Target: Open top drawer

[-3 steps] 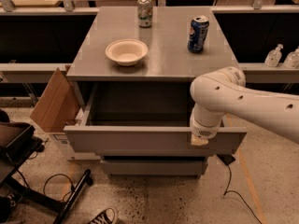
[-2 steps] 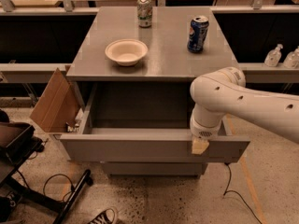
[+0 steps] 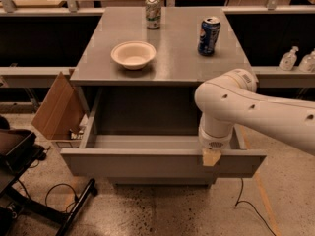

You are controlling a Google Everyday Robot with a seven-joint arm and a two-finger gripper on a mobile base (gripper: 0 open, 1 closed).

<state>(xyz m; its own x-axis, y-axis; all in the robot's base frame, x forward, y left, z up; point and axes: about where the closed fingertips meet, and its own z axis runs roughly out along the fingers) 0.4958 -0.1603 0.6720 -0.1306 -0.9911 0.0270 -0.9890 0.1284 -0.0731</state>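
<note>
Top drawer (image 3: pixel 147 164) further out, tool (image 3: pixel 210 157) at its front's top edge, rt of ctr, grip can't tell

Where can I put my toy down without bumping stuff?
The cabinet top is bare along its front edge and between the bowl and blue can. The silver can crowds the back. The open top drawer looks bare left of the tool at its front rim.

White arm (image 3: pixel 266 112) reaching in from the right, wrist (image 3: pixel 214 132) bent straight down, gripper (image 3: pixel 210 157) low, right of centre
</note>
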